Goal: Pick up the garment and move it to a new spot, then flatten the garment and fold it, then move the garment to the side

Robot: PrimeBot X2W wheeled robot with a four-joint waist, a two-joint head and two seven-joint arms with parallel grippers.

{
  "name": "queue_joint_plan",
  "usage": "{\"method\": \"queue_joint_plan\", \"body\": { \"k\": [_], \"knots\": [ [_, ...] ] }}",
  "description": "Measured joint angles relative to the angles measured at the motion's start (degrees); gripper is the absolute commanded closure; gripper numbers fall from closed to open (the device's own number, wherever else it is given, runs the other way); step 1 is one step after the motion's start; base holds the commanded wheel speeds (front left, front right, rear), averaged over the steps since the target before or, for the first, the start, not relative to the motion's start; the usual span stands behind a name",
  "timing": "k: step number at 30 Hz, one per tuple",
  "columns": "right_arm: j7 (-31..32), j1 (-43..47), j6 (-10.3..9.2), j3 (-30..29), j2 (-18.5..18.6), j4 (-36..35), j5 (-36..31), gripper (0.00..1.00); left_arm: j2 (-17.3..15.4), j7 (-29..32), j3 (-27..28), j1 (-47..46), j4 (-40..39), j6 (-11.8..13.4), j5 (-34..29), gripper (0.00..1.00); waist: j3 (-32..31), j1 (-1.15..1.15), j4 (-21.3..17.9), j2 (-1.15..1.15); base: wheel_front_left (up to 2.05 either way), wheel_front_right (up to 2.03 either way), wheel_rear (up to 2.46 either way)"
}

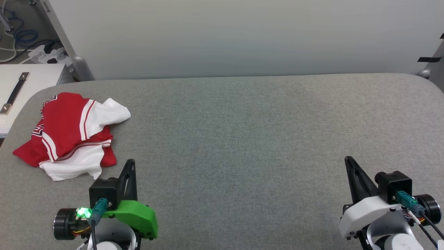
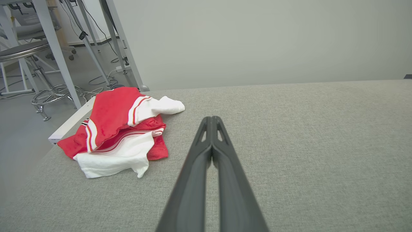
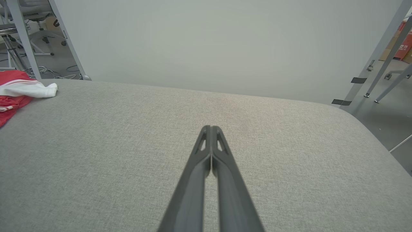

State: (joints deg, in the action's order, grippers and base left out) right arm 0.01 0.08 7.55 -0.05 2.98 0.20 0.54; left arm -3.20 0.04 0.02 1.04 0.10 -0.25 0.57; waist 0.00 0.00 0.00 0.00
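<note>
Both grippers pressed shut and empty over the grey fabric surface, with the garment crumpled at its left end.

The left gripper sits at the lower left of the head view, its two dark fingers brought together tip to tip with nothing between them, as its own wrist view confirms. The right gripper mirrors it at the lower right, fingers likewise closed on nothing. Both hang above the grey fabric surface. The garment lies bunched just ahead and to the left of the left gripper, apart from it, near the surface's rounded left corner; red folds overlap its white sleeves and striped trim. From the right wrist view it is well apart, at the left edge. A pale wall rises behind the surface.
</note>
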Motion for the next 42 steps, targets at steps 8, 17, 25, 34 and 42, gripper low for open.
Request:
{"method": "queue_joint_plan", "body": {
  "k": [8, 17, 25, 34, 42],
  "knots": [
    [0.00, 0.00, 0.00, 0.01, 0.00, 0.00, 0.00, 1.00, 0.00, 0.00, 0.00, 0.00, 0.00, 0.00, 0.00, 1.00, 0.00, 0.00, 0.00, 0.00, 0.00, 0.00, 0.00],
    [0.00, 0.00, 0.00, 0.00, -0.01, 0.00, 0.00, 1.00, 0.00, 0.00, 0.02, -0.01, 0.00, 0.00, 0.00, 1.00, 0.00, 0.00, 0.00, 0.00, 0.00, 0.00, 0.00],
    [0.00, 0.00, 0.00, 0.01, -0.01, 0.00, 0.00, 1.00, 0.00, 0.00, 0.01, -0.01, 0.00, 0.00, 0.00, 1.00, 0.00, 0.00, 0.00, 0.00, 0.00, 0.00, 0.00],
    [-0.01, 0.00, 0.00, -0.04, 0.00, 0.09, 0.12, 0.00, -0.03, -0.01, -0.03, 0.05, 0.08, -0.01, 0.04, 0.00, 0.02, 0.00, -0.01, 0.00, 0.00, 0.00, 0.00],
    [-0.77, 0.00, 0.00, -0.32, 0.00, 0.38, 0.75, 0.00, -0.03, -0.75, -0.56, 0.05, 0.93, 0.00, 0.59, 0.00, 0.07, 0.00, -0.06, 0.00, 0.00, 0.00, 0.00]
  ]
}}
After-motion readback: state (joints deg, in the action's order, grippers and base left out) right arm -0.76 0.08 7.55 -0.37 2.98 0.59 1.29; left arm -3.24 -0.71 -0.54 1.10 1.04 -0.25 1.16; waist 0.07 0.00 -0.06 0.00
